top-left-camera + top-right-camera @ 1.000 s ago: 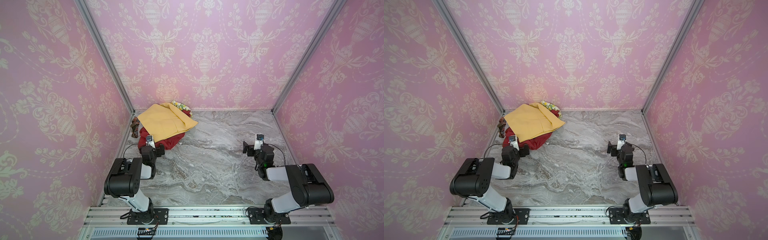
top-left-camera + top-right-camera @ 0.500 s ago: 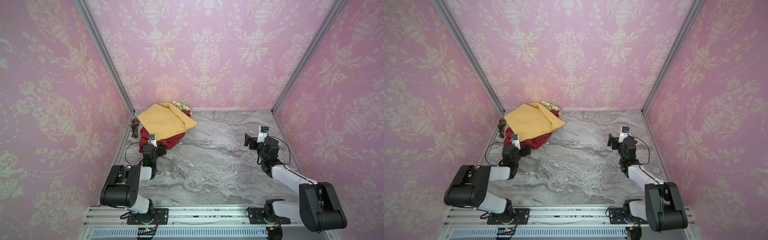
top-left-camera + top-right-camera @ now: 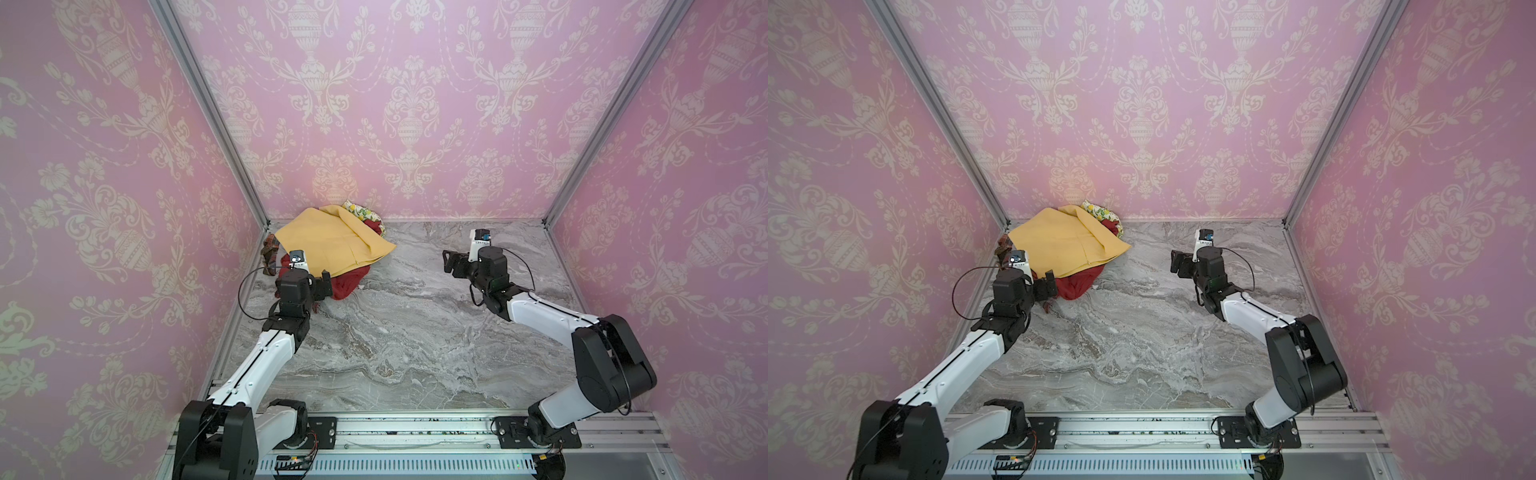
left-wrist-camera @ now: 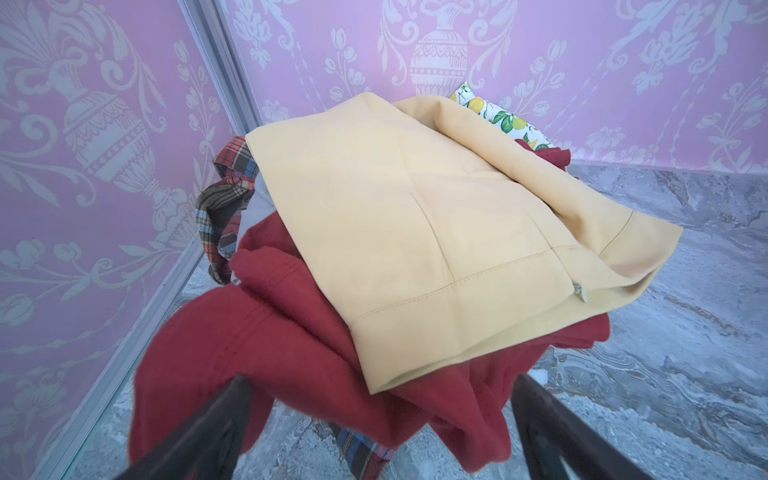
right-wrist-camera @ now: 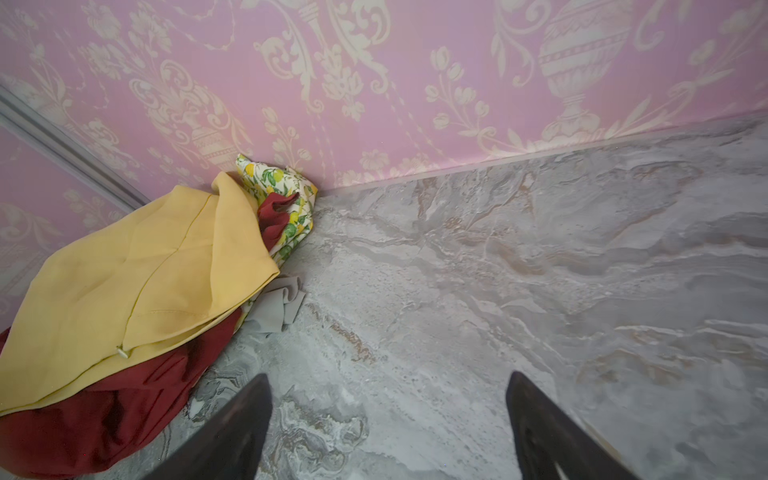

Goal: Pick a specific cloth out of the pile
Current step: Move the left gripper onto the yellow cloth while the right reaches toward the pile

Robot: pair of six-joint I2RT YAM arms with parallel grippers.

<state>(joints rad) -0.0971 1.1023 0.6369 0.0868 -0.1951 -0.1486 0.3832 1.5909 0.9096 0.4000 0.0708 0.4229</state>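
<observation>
Nearest, finds bare marbled bench (image 3: 415, 332) in front of both arms. Further in, finds the left end effector (image 4: 382, 386) spread wide, hovering above the near edge of the red cloth (image 4: 291, 345) without touching it. Places the right end effector (image 5: 386, 378) likewise spread, holding nothing, hovering over bare bench and aimed toward the back wall, with the pile (image 3: 332, 249) off to its left. Locates the pile in the far left corner: mustard cloth (image 3: 328, 241) on top, red beneath, plaid cloth (image 3: 269, 253) against the side wall, lemon-print cloth (image 3: 361, 210) against the back wall. Spots the grey cloth (image 5: 274, 309) only as a crumpled corner poking out from under the mustard layer onto the bench, on the right arm's side. Judges the task barely begun: nothing gripped, nothing lifted; grasping that grey corner and drawing it free of the heap yet to come.
</observation>
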